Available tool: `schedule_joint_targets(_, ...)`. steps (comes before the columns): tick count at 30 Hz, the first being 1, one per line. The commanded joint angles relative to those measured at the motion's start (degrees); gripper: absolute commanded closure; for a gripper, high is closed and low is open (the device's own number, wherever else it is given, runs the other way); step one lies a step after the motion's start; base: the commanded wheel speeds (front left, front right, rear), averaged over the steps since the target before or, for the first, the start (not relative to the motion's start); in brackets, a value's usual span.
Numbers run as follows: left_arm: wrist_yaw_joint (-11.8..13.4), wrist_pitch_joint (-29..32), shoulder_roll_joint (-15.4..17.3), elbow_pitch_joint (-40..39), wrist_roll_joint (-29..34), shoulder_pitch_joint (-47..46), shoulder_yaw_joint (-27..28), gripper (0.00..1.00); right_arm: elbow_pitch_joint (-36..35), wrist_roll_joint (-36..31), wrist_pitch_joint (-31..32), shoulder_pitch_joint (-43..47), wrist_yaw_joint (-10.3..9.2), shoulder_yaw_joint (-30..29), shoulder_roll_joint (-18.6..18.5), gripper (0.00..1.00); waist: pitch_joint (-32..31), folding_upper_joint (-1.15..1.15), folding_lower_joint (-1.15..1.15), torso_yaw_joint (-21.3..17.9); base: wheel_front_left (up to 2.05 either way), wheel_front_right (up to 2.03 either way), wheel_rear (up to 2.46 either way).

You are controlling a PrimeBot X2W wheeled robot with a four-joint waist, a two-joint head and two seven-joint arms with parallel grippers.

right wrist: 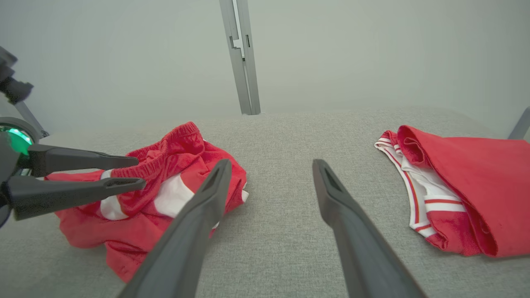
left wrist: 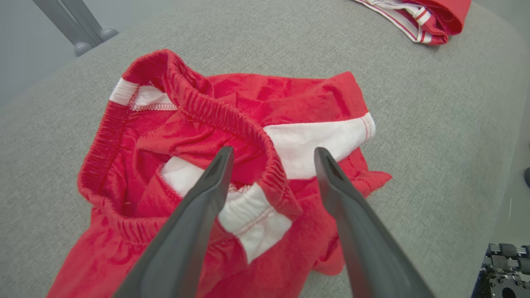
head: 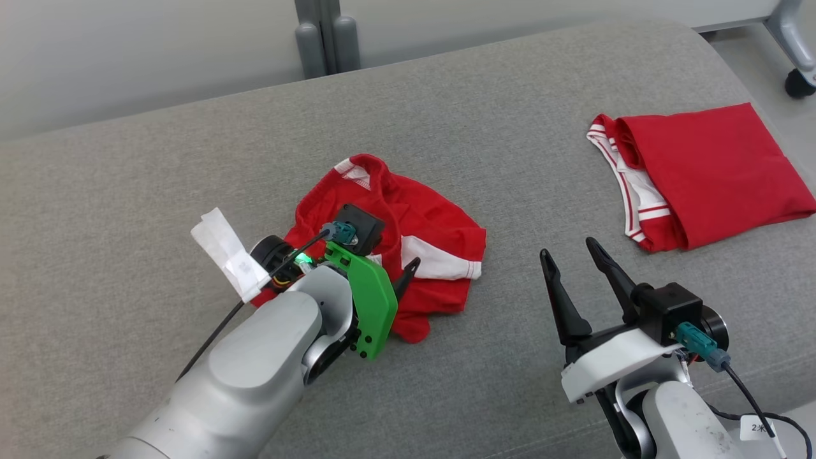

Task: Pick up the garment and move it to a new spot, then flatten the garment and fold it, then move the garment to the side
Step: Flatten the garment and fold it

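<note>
The garment (head: 440, 217) lies crumpled at the centre of the head view on the grey fabric surface (head: 159, 191). We cannot see its lower left part there, because the left arm and its green bracket (head: 373, 306) cover it. Of the left tool (left wrist: 273, 151) the head view shows a single dark fingertip. In the left wrist view the garment (left wrist: 306, 99) is cut off by the bottom edge. It is red with white panels, and a ribbed elastic band runs between the left tool's wide-spread fingers. We see no clamping. From the right wrist view the left tool (right wrist: 138, 171) enters at the left edge, with the band bunched between its tips. The right tool (head: 567, 247) stands wide at lower right, holding nothing. A folded red garment (head: 720, 172) lies at upper right, well apart.
</note>
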Motion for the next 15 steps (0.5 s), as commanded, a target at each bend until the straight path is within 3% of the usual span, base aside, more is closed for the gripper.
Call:
schedule_joint_targets(1, -0.2, 0.6, 0.5, 0.6, 0.3, -0.8, -0.3, 0.00, 0.2, 0.1, -0.4, -0.6, -0.09, -0.1, 0.2, 0.00, 0.7, 0.00, 0.00, -1.6, 0.00, 0.00, 0.00)
schedule_joint_targets(3, -0.3, 1.8, 0.5, 1.4, -0.2, -1.1, -0.4, 0.00, 0.5, 0.2, -0.7, -0.8, -0.09, -0.1, 0.3, 0.00, 0.8, 0.00, 0.00, -2.0, 0.00, 0.00, 0.00)
schedule_joint_targets(4, -0.3, 2.2, 0.5, 1.8, -0.7, -1.1, -0.1, 0.74, 0.6, 0.2, -0.8, -0.8, -0.09, -0.1, 0.3, 0.00, 0.8, 0.00, 0.00, -2.1, 0.00, 0.00, 0.00)
schedule_joint_targets(5, -0.1, 1.8, 0.5, 1.9, -1.1, -1.2, 0.3, 1.00, 0.7, 0.2, -0.8, -0.9, -0.09, -0.2, 0.4, 0.00, 0.8, 0.00, 0.00, -2.2, 0.00, 0.00, 0.00)
schedule_joint_targets(11, 0.9, -1.1, 0.5, 1.7, -5.6, 0.8, 4.8, 1.00, 1.1, 0.0, -1.3, -0.5, -0.09, -0.9, 0.6, 0.00, 0.7, 0.00, 0.00, -1.0, 0.00, 0.00, 0.00)
schedule_joint_targets(15, 1.1, -7.4, -1.0, -0.7, -14.4, 4.3, 13.8, 1.00, 1.0, -0.4, -1.2, 0.0, -0.09, -1.2, 0.6, 0.00, 0.1, 0.00, 0.00, 0.8, 0.00, 0.00, 0.00)
